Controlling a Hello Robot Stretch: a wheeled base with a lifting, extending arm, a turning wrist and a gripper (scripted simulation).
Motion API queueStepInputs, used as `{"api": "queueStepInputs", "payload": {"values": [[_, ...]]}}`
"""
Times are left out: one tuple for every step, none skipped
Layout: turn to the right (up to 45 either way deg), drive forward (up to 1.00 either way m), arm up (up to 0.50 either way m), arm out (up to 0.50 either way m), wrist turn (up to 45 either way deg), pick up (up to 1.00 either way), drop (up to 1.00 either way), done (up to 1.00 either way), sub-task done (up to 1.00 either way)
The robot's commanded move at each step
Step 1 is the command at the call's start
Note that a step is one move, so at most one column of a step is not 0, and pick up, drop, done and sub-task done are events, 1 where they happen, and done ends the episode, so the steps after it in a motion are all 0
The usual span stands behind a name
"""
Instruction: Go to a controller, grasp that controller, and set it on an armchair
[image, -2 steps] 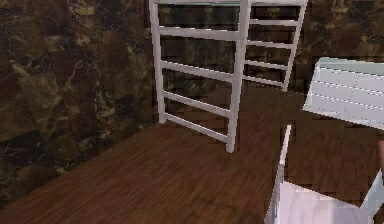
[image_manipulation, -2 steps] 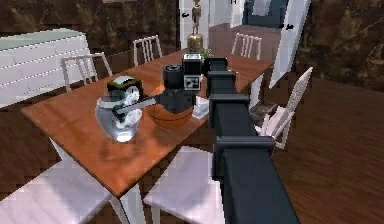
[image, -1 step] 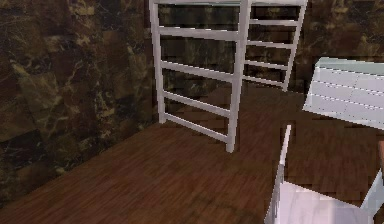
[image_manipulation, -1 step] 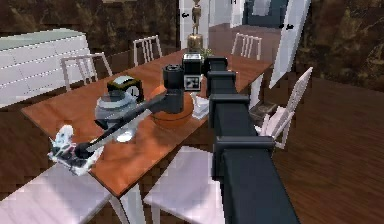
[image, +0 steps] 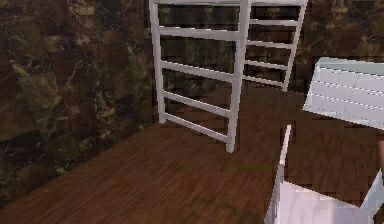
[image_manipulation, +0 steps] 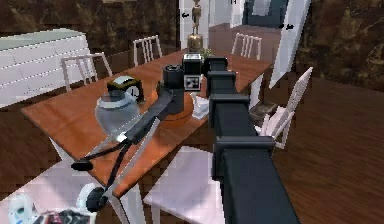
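- The arm (image_manipulation: 235, 130) is seen stretched out low over a wooden dining table (image_manipulation: 60, 120). This is judged to be a reach toward something near the table's near corner.
- The gripper (image_manipulation: 98, 170) is carried past that corner, its thin fingers (image_manipulation: 115, 142) slanting down toward the floor side.
- How far apart the fingers stand cannot be told. Nor can it be told whether anything is held, since the table edge and a pale seat (image_manipulation: 30, 188) lie behind the tips.
- A small dark-and-white blob (image_manipulation: 38, 213) lies on that seat. It may be the controller, but its shape cannot be made out.
- A grey jar (image_manipulation: 113, 112) is stood right beside the gripper, and a gold trophy (image_manipulation: 197, 25) at the table's far end.
- In the forward view a white ladder-like frame (image: 200, 70) is leaned at the dark wall.
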Motion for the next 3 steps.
{"api": "queueStepInputs", "payload": {"values": [[0.0,0.0,0.0,-0.26,0.0,0.0,0.0,0.0,0.0],[-12.0,0.0,0.0,0.0,0.0,0.0,0.0,0.0,0.0],[-3.0,0.0,0.0,0.0,0.0,0.0,0.0,0.0,0.0]]}}
